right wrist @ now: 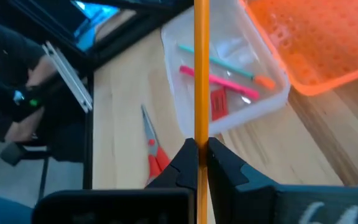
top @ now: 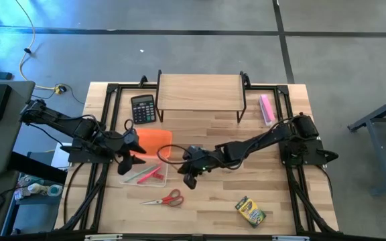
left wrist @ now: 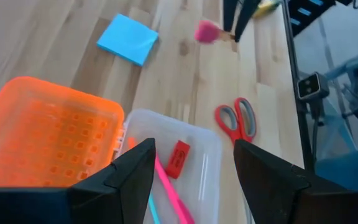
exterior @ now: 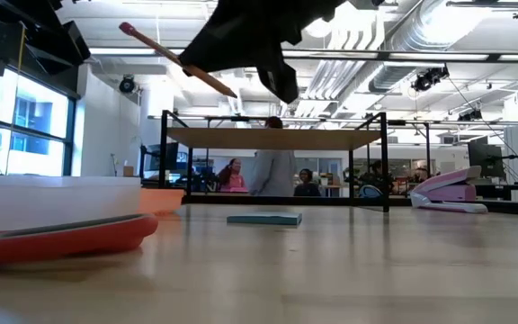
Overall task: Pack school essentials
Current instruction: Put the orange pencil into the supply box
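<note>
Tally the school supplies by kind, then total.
Thin pencils: 2 (orange pencil in right gripper, green pencil in clear plastic box under left gripper)
Pink-red pen: 1
Small red eraser: 1
Red-handled scissors: 1
Light blue square notepad: 1
Yellow-green crayon box: 1
Pink stapler: 1
Calculator: 1
Total: 9

Clear box (top: 154, 175) w/ orange lid (top: 155, 140) hinged open: mouth partly covered from above, left gripper (top: 127, 159) over its left part, fingers apart. Right gripper (top: 191, 175) w/ orange pencil (right wrist: 200, 74) just beside box's right side. Bare table (top: 206, 211) betw. scissors (top: 167, 198) and crayon box (top: 250, 211). Rear blocked by wooden riser (top: 200, 92); calculator (top: 143, 108) beside it.
</note>
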